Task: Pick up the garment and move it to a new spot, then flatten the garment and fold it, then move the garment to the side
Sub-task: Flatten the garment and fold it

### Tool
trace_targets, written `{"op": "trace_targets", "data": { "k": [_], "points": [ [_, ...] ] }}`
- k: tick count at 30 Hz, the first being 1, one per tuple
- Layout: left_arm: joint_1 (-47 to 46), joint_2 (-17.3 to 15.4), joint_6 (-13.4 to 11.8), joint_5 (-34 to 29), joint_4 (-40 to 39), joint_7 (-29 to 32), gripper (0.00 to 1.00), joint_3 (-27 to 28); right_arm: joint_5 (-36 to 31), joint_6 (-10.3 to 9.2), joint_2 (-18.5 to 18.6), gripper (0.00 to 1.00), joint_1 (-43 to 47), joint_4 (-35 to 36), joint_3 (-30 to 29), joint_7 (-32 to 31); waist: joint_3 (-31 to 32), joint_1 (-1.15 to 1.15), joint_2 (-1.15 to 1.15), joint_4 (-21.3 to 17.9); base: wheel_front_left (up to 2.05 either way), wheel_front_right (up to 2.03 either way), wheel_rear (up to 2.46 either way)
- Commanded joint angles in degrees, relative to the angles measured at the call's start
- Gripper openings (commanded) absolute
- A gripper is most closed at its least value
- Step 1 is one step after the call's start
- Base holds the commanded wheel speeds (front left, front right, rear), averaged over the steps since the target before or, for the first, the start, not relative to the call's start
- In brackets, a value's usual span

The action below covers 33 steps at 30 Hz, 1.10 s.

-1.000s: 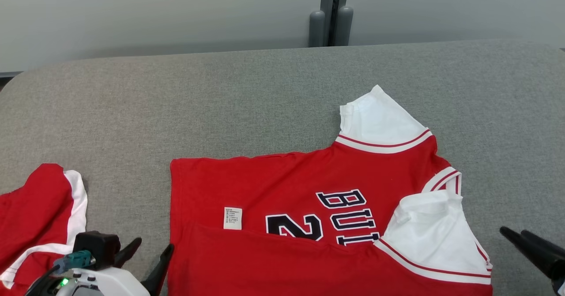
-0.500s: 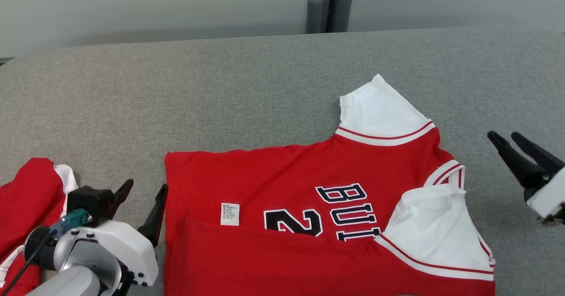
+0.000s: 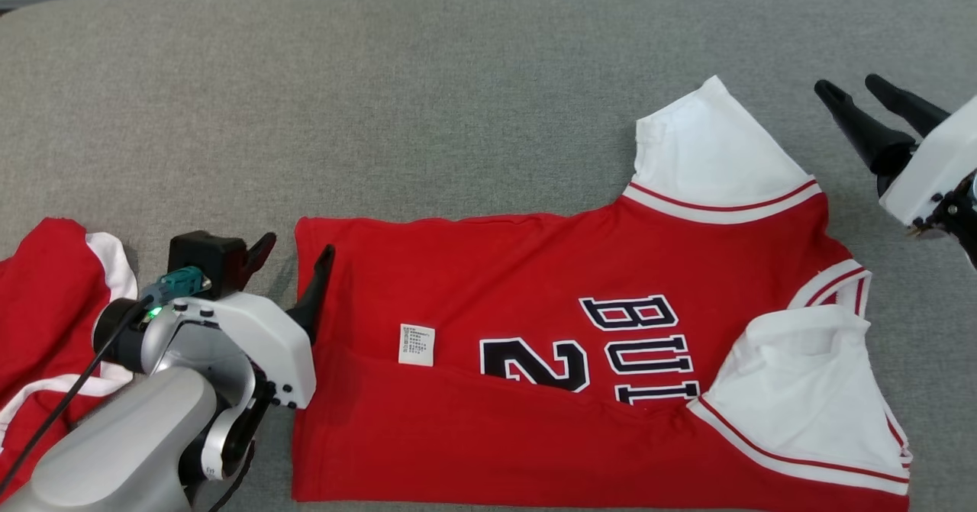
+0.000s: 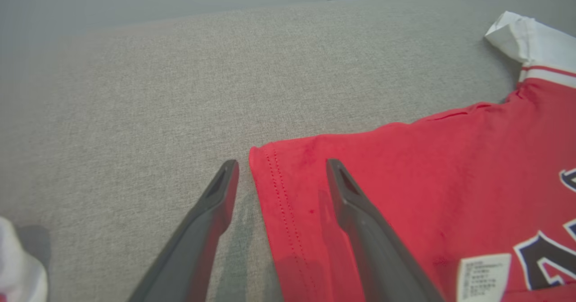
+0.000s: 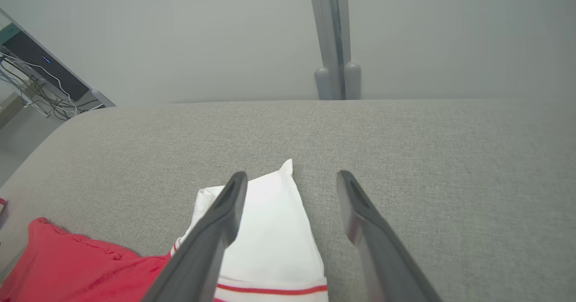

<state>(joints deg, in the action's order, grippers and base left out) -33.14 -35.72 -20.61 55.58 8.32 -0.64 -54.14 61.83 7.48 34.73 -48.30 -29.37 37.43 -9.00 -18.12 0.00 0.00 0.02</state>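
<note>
- Both arms have come forward in the last second, and the head camera has dipped, so the shirt's shift up the head view is the camera's doing, not the cloth's
- The red short-sleeved jersey shirt with white sleeves and dark lettering (image 3: pixel 534 329) lies as it did on the grey woven fabric surface (image 3: pixel 382 115), its near edge already folded up over the numbers beside the small white care label (image 3: pixel 417 344)
- Your left gripper (image 3: pixel 298 246) now straddles the shirt's far hem corner: in the left wrist view the left gripper (image 4: pixel 282 162) has one finger over bare grey fabric and the other over red cloth, jaws spread wide, holding nothing
- Your right gripper (image 3: pixel 847 85) has risen to just beside the far white sleeve (image 3: pixel 710 146); in its wrist view the right gripper (image 5: pixel 292 174) has the sleeve tip just ahead of its fingers, jaws wide, empty
- This looks like the set-up for pinching both far corners for the next fold
- A second red and white garment (image 3: pixel 53 306) lies to the left of the left gripper, apart from the shirt
</note>
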Motion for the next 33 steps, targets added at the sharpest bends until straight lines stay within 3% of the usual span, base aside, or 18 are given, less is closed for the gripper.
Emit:
{"op": "trace_targets", "data": {
  "k": [1,19,33],
  "points": [
    [-2.1,0.6,0.7,-0.8,0.8,0.0,1.0,-0.1,-0.5,0.04,-0.2,1.0,-2.4,-1.6,0.2,-1.1,-2.5,0.0,0.0,1.9,0.0,0.0,0.0],
    [-10.0,7.0,6.5,-1.7,7.7,2.6,1.0,-2.9,1.1,0.04,-3.8,1.0,-15.8,-17.2,7.1,-14.9,-7.7,0.0,0.0,6.9,0.0,0.0,0.0],
    [-13.4,9.4,9.7,-2.1,12.2,2.3,1.0,-3.6,4.1,0.04,-4.8,1.0,-17.5,-17.1,11.0,-16.9,-9.7,0.0,0.0,6.7,0.0,0.0,0.0]
  ]
}}
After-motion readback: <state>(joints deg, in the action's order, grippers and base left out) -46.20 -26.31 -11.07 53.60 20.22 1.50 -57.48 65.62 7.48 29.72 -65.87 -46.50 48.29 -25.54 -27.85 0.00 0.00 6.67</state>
